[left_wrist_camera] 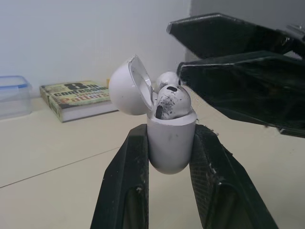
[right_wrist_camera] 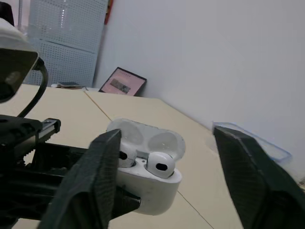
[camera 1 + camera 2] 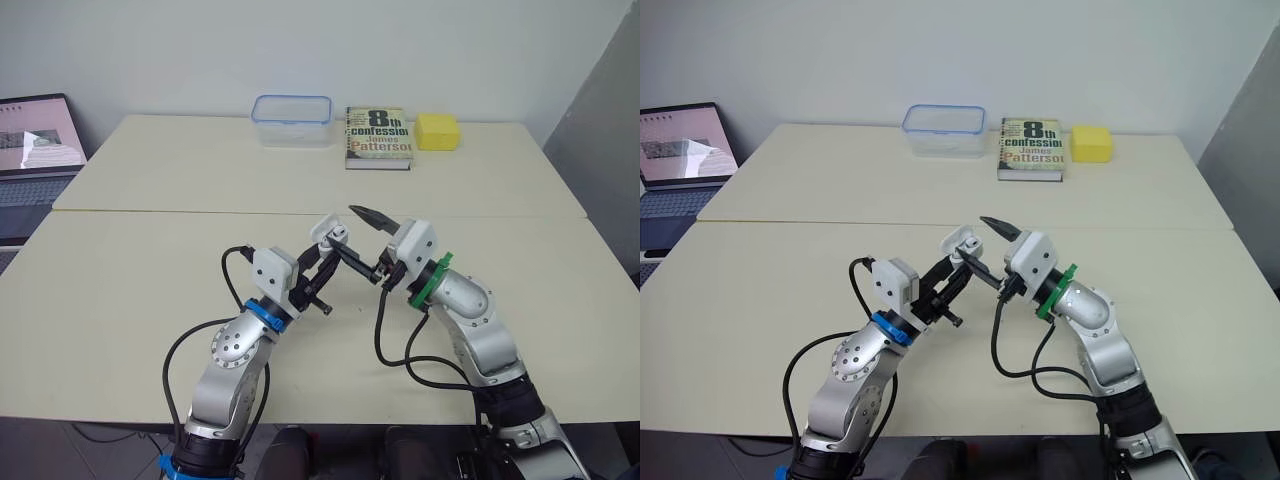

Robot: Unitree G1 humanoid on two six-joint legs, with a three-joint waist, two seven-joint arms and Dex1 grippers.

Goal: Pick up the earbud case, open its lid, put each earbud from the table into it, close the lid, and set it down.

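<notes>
Between the right end effector's spread fingers stands the open earbud case, pinched by the left end effector.

Left hand clamped on earbud case, right hand spread open, arms angled inward

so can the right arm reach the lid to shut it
Likely yes: the lid stands open above the case, which the left jaws clamp, and the right jaws hang open right beside it with nothing between.
</notes>
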